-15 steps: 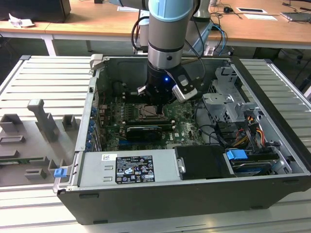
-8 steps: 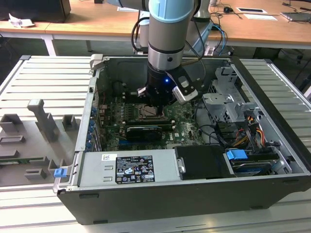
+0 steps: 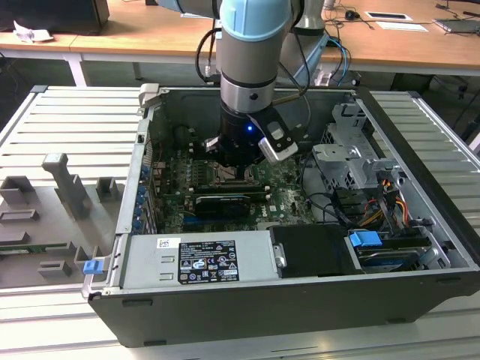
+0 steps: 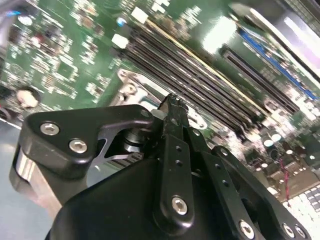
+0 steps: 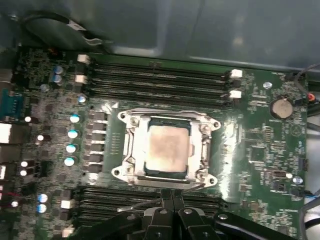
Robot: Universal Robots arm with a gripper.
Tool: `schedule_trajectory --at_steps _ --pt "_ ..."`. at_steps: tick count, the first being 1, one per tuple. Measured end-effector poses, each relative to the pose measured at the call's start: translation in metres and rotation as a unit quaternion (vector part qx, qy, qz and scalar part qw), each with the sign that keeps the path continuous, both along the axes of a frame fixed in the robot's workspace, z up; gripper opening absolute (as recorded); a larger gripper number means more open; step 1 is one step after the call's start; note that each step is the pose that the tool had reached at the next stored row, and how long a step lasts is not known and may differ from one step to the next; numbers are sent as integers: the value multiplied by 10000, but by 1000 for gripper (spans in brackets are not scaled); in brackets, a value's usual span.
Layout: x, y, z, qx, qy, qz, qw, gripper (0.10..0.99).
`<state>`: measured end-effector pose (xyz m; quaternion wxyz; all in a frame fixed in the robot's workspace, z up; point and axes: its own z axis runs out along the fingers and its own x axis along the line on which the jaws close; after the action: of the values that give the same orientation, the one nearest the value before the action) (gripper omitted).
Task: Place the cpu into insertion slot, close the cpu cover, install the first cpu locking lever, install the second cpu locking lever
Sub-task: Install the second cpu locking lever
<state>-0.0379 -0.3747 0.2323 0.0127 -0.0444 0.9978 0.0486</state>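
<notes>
1. The cpu (image 5: 167, 148) is a flat square chip with a pale silver-grey metal top, slightly smudged at its centre. A thin dark green edge shows around the metal.
2. The cpu lies flat in the slot (image 5: 131, 145), a square recess with a bright metal rim and a screw at each corner, on the green motherboard (image 5: 260, 145).
3. In the first wrist view, rows of long black memory slots (image 5: 160, 80) run along both sides of the slot.
4. The cover (image 5: 169, 114) shows as a silver frame all around the cpu; it appears to lie closed over the cpu.
5. The hand (image 5: 172, 196) hangs low over the motherboard near one edge of the slot. Its black fingers (image 4: 172, 117) meet at the tips with nothing held between them.
6. In the exterior view, the arm (image 3: 251, 52) reaches down into an open computer case (image 3: 300, 300) resting on a ribbed grey surface (image 3: 67, 120).
</notes>
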Motion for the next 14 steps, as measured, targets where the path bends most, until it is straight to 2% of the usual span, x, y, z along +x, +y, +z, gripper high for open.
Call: schedule_trajectory --at_steps 2,5,6,8,14 --pt "-125 0 -34 -1 0 4 10000 106" --pt "-138 0 -137 0 0 19 10000 106" --pt "-181 -1 -166 4 1 21 10000 106" --pt "-258 -10 -180 67 0 20 10000 106" --pt "-323 -70 -181 186 0 21 9998 106"
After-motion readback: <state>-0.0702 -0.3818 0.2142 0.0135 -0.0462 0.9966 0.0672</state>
